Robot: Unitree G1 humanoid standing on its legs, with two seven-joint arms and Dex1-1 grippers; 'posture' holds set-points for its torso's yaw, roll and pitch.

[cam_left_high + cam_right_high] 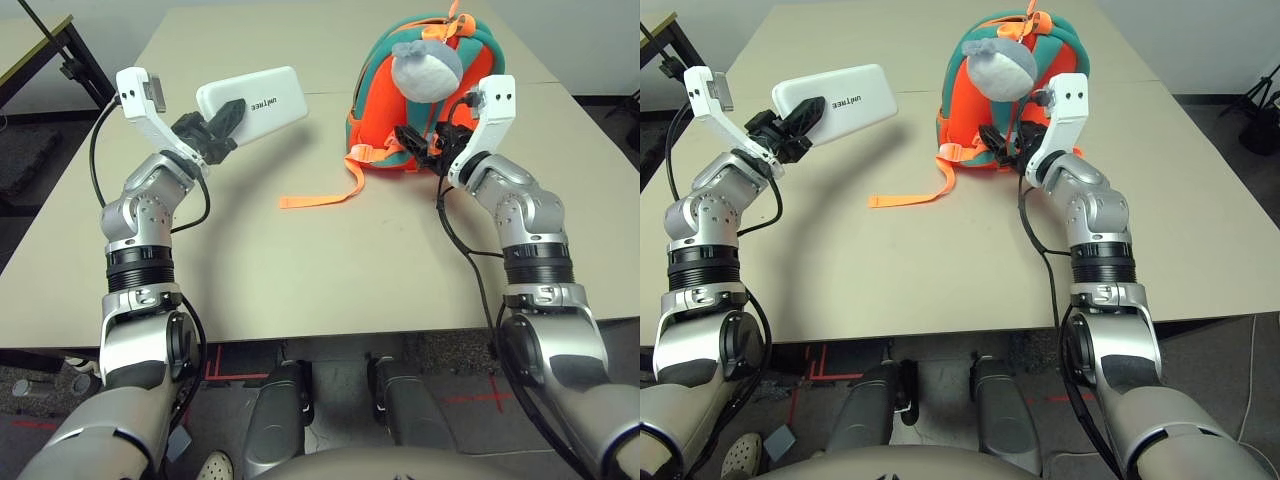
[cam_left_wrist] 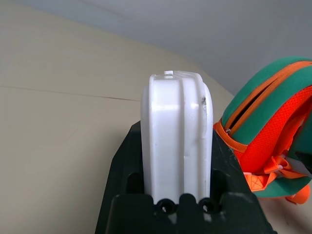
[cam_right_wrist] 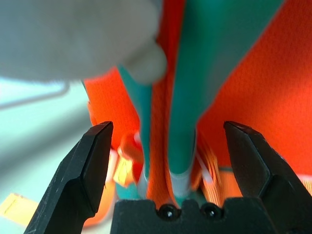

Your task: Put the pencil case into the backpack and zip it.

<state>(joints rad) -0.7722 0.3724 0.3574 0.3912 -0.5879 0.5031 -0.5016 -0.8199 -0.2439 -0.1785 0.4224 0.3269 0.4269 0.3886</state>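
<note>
holding the pencil case up over the counter right now — that's the left gripper, jaws closed on the white box, one on each flat side. the case is tilted, with the unitree lettering facing up toward the head, and you can see its shadow on the counter underneath. it's well apart from the backpack, off to the left of it.

the backpack itself is standing on the counter, orange with teal trim, straps side toward the robot. the grey plush hangs on the front near the top, just below the orange loop. one orange strap trails out flat on the counter toward the left. from the left wrist you also get a look at the orange zipper running along the teal top edge, with a dark gap between its two sides.

right gripper has its jaws wide open, right in front of the lower part of the bag — one jaw either side of a teal shoulder strap, with nothing clamped.
</note>
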